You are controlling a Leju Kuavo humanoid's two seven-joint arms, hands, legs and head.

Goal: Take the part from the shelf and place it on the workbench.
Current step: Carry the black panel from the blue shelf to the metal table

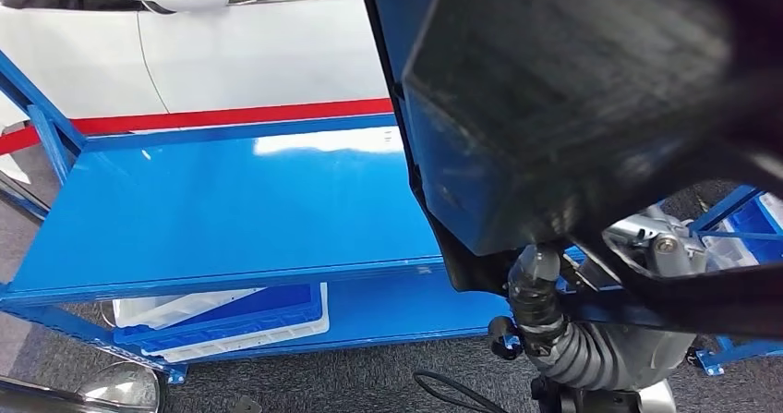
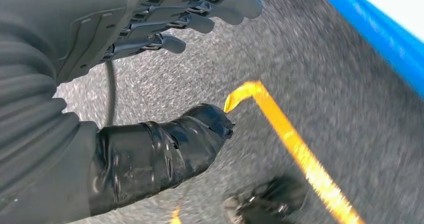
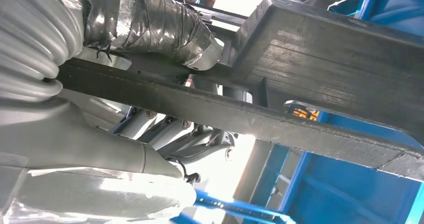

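The right hand grips the dark part, raised beside the blue workbench's right edge; carrying is the step in hand; next, lower it onto the top; the left hand hangs, fingers apart, empty.

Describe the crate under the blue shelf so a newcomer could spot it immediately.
Start at the glossy blue metal shelf unit before the white car. On its lower level, at the left, lies a shallow blue plastic crate, tilted atop white trays, the sole blue container there.
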